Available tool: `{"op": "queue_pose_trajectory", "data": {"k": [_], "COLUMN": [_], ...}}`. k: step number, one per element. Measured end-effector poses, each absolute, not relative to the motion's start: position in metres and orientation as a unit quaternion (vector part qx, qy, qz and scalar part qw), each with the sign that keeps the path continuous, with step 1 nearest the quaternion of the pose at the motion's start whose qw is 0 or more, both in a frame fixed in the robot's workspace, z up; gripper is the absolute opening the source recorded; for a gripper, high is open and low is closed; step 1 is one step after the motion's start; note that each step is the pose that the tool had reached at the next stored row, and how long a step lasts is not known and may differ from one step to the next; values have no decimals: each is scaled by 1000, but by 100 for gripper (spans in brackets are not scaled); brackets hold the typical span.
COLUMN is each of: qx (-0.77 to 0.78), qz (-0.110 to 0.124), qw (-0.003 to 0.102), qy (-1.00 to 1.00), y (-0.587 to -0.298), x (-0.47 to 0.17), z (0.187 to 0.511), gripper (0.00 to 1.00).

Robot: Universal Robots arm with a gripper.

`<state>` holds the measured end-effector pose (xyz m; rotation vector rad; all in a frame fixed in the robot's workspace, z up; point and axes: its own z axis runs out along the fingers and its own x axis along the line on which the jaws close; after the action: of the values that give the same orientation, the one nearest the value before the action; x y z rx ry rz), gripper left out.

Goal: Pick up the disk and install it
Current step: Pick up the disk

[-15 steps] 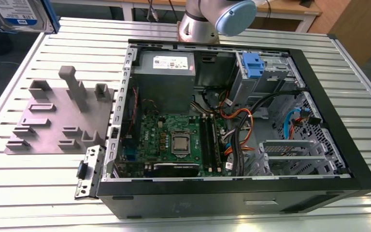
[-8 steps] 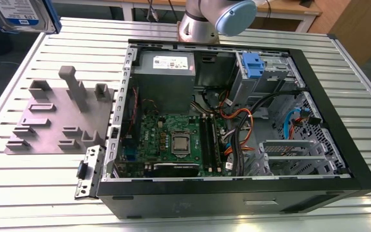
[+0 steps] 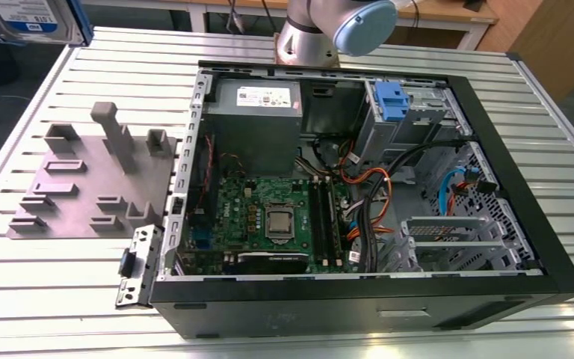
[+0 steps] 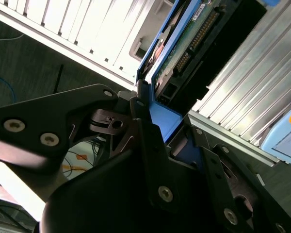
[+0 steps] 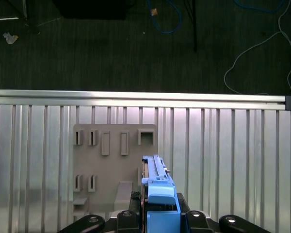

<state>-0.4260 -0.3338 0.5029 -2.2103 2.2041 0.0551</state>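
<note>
Slatted table point(image 5: 233, 145), one disk point(image 5: 154, 174) in claw point(image 4: 167, 131)

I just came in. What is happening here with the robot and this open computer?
The arm's gripper is shut on the disk, a silver hard drive in blue rails, and holds it in the air over the slatted table, near the grey fixture plate. The open computer case lies beside that plate. The disk is picked up but not yet installed.
</note>
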Motion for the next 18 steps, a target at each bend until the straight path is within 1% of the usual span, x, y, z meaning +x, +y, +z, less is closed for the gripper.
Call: {"op": "queue_pose_trajectory", "data": {"k": [5, 18], "qx": [-708, -708], "qz": [18, 18], "qw": [10, 10], "qy": [706, 706], "y": [-334, -336], "x": [-426, -426], "z": [512, 513], "gripper": [36, 36]}}
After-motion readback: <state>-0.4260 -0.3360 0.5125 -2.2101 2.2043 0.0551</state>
